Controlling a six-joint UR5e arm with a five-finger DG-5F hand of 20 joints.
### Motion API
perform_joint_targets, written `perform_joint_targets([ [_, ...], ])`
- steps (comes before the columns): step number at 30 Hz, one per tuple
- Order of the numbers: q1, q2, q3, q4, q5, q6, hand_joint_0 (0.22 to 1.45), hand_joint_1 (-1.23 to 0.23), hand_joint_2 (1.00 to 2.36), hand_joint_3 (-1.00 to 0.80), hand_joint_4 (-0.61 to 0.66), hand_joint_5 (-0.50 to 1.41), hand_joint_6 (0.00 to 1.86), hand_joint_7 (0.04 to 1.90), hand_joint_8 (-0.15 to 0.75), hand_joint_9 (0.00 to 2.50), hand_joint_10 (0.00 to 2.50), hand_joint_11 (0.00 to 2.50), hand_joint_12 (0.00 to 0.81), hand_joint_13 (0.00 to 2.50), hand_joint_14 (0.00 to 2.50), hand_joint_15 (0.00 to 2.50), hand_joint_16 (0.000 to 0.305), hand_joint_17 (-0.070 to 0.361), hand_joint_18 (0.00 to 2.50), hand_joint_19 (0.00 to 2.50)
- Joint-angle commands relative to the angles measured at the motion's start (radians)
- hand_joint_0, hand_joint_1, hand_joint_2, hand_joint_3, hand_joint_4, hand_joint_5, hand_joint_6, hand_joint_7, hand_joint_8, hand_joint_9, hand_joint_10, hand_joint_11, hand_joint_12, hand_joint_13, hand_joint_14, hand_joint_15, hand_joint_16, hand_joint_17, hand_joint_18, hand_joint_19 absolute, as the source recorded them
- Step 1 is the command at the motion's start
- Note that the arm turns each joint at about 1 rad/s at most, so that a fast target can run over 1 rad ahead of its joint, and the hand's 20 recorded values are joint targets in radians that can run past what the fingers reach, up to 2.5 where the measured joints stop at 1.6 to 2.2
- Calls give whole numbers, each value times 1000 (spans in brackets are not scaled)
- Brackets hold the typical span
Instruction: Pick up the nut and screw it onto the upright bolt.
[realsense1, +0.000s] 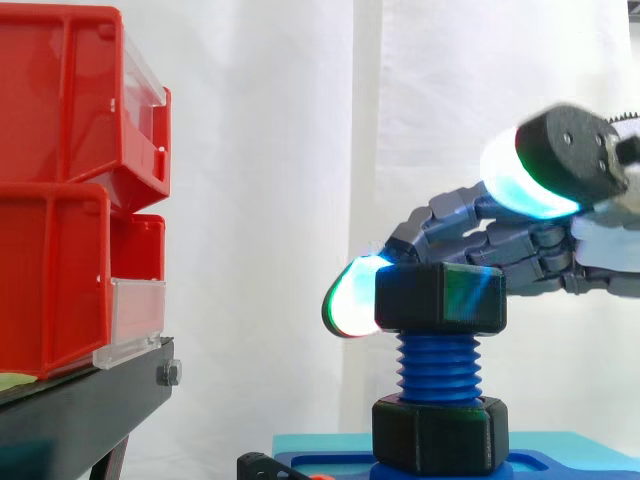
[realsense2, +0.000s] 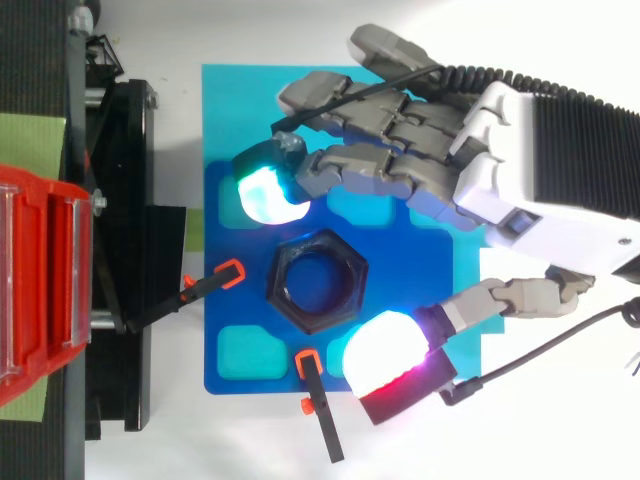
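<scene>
The red bins (realsense1: 60, 190) are stacked at the left on the black stand (realsense1: 80, 400). Beside it a blue base plate (realsense2: 405, 265) is laid, held by small orange-tipped clamps (realsense2: 228, 275). The hand (realsense2: 520, 170) is reached in over the plate with its fingers spread and nothing pinched. One glowing finger pad (realsense2: 265, 195) is set close against the far side of the nut (realsense1: 440, 297); contact there cannot be told. The thumb pad (realsense2: 388, 362) is held on the opposite side and, in the side view, is seen raised above nut height. The nut is seated on top of the upright bolt (realsense1: 438, 365), with bare blue thread exposed below it down to a second black nut (realsense1: 440, 433) at the base. The nut is judged stiff, light and hard-sided, so little squeeze should be needed. Its smooth faces may slip under rounded pads, so hold is best taken on two opposite flats, level, for turning
</scene>
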Motion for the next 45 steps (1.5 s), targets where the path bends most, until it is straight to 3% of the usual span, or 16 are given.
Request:
perform_joint_targets([
  [1,-3,0,18,-1,-16,-9,367,-122,1000,-500,176,-257,501,599,267,118,0,0,418,49,0,0,66,149,0,0],
  [6,5,0,50,6,-50,-60,382,-88,1000,-500,159,-250,501,620,263,116,0,0,411,42,0,0,65,146,0,0],
  [20,22,0,49,13,-41,-72,411,-140,1000,-500,157,-204,502,762,273,169,0,0,399,67,0,0,61,138,0,0],
  [39,18,0,49,-27,-44,-72,413,-154,1000,-500,190,-179,502,815,278,191,0,0,396,81,0,0,60,135,0,0],
  [45,15,0,47,-30,-48,-72,414,-158,1000,-500,225,-162,503,919,284,207,0,0,395,91,0,0,58,130,0,0],
])
